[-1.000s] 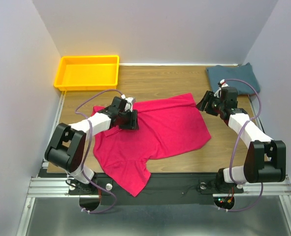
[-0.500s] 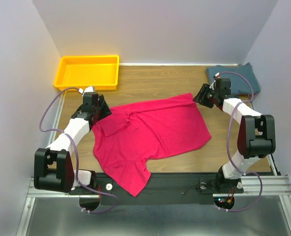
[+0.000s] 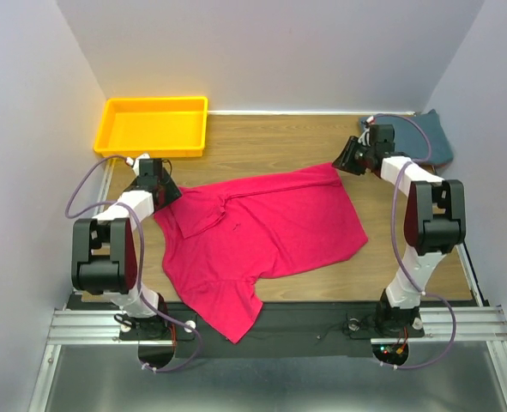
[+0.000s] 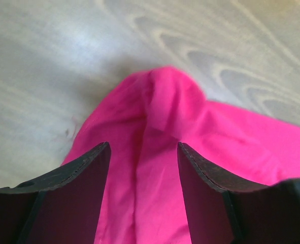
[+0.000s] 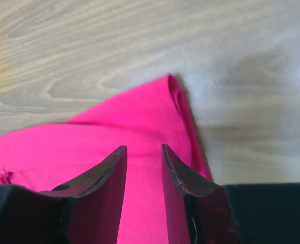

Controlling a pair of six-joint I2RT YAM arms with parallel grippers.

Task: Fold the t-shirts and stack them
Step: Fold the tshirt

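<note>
**A:** Where's the pink shirt [image 3: 262, 232]?
**B:** Spread on the desk [image 3: 279, 146], collar toward the left, one part hanging over the near edge.
**A:** The left end effector [image 4: 143, 147]?
**B:** At the shirt's far left corner, fingers spread wide, with a hump of cloth between them.
**A:** And the right end effector [image 5: 143, 148]?
**B:** At the far right corner. Its fingers are close together with a narrow gap, hovering above the cloth and not pinching it.
**A:** Farther back?
**B:** The teal shirt [image 3: 437, 137] lies folded far right, and a yellow tray [image 3: 154, 129] sits far left.
</note>
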